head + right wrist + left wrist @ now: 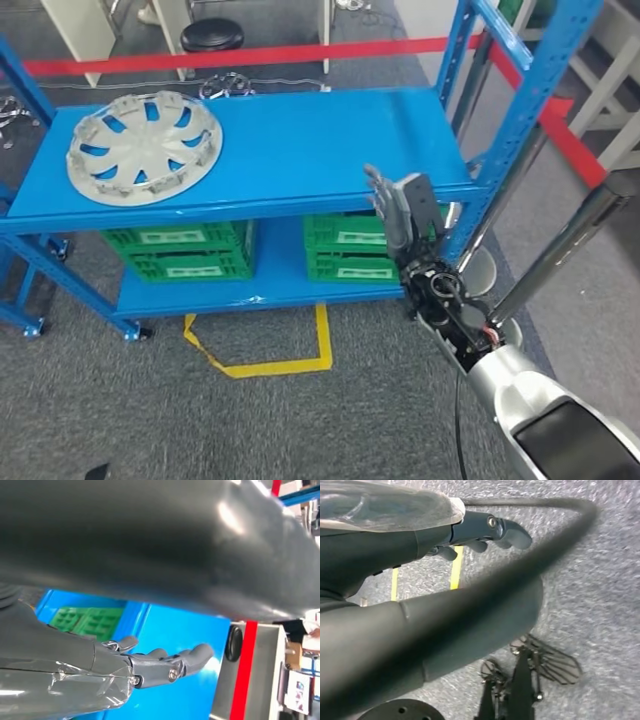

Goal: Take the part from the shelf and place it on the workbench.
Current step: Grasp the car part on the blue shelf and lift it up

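Carpet lies nearest, marked with a yellow outline, probably a standing spot; above it the right hand is raised at the front edge of the blue shelf, fingers apart and holding nothing, seemingly readied for a reach; the wheel cover, the part to fetch, lies flat on the top level, well apart to the left; green crates sit below; the left hand hangs over the floor, fingers loosely extended, empty; the workbench cannot be made out.
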Tool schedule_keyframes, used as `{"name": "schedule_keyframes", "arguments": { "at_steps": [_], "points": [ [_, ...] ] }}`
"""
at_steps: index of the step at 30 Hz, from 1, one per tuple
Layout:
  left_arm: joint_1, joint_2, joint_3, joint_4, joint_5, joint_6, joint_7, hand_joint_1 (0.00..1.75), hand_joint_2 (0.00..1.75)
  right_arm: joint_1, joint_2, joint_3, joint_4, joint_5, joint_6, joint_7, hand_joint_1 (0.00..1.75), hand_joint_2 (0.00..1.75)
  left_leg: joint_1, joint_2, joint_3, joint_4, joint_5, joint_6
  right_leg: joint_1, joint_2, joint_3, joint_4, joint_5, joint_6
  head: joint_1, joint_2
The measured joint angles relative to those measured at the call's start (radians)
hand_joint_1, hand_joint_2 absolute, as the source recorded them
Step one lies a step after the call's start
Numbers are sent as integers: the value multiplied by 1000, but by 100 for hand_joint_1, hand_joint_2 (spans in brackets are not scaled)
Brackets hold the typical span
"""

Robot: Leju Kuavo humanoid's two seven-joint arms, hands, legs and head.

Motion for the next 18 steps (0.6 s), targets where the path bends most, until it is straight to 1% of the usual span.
{"name": "schedule_keyframes", "arguments": {
  "at_steps": [1,2,3,4,5,6,7,8,9,10,11,12,13,14,15,16,17,18],
  "points": [
    [0,0,0,0,0,0,0,0,0,-1,0,0,0,0,0,0,0,0,0,0,11,-2,-5,6,0,-3,-19,42,-17,3,6,0],
    [0,0,0,0,0,0,0,0,0,-1,0,0,0,0,0,0,0,0,-1,0,20,-3,-11,11,-1,-5,-53,106,-40,5,12,0],
    [-1,0,0,0,0,0,0,0,0,0,0,0,0,0,0,0,0,0,-3,-1,27,-3,-18,14,-1,-5,-95,179,-67,7,17,0],
    [-1,0,0,0,0,0,0,0,0,2,0,0,0,0,0,0,0,0,-4,-1,34,-3,-25,16,-1,-6,-135,239,-88,8,22,0],
    [0,-1,0,0,0,0,0,0,0,5,0,0,0,0,0,1,0,0,-6,-3,43,-3,-32,17,0,-6,-164,270,-94,8,26,0],
    [0,-1,0,0,0,0,0,0,0,7,0,0,0,0,0,1,0,0,-7,-4,54,-3,-40,17,0,-6,-175,265,-78,5,30,0],
    [1,-2,0,0,0,0,0,0,0,9,0,0,0,0,-1,1,0,0,-9,-6,66,-3,-49,17,2,-6,-168,221,-37,1,35,0],
    [1,-2,0,0,0,0,0,0,0,8,0,-1,0,0,-1,1,0,0,-10,-7,78,-4,-57,17,5,-6,-151,152,19,-7,40,0],
    [2,-4,-1,0,0,0,0,0,0,7,0,-1,0,0,-1,0,0,0,-9,-7,87,-6,-64,16,9,-7,-133,89,65,-17,42,0],
    [1,-5,-1,0,0,0,0,0,0,6,0,-2,0,0,-1,0,0,0,-8,-7,92,-9,-68,13,15,-8,-120,31,98,-25,42,0],
    [-1,-6,-2,0,0,0,0,0,0,5,0,-3,0,0,-1,0,0,0,-5,-6,92,-12,-69,9,21,-9,-110,-5,114,-32,44,0],
    [-2,-7,-2,1,0,0,0,0,0,4,0,-3,0,0,-1,0,0,0,-4,-5,92,-14,-68,4,26,-10,-107,-21,112,-37,44,0],
    [-2,-7,-3,1,1,0,0,0,0,3,0,-4,0,0,-1,0,0,0,-4,-5,93,-15,-66,-1,28,-10,-99,-37,113,-41,46,0],
    [-1,-8,-3,1,1,0,0,0,0,3,0,-4,0,0,0,0,0,0,-4,-5,94,-13,-68,-6,26,-11,-87,-47,114,-45,50,0],
    [0,-9,-3,1,2,0,0,0,0,2,0,-6,0,1,-1,0,0,0,-5,-5,93,-1,-72,-9,22,-11,-75,-57,115,-49,48,0],
    [-1,-10,-3,1,2,0,0,0,0,0,0,-7,0,1,0,0,0,0,-4,-5,80,26,-85,-13,16,-11,-62,-64,115,-51,45,0],
    [-2,-10,-3,1,2,0,0,0,0,-2,1,-7,0,1,0,0,0,0,-2,-5,52,76,-104,-19,13,-11,-52,-71,114,-53,41,0],
    [-4,-10,-3,1,3,1,0,0,0,-3,1,-7,0,2,1,0,0,0,0,-5,13,140,-124,-27,12,-12,-46,-73,111,-54,34,0]
  ]
}}
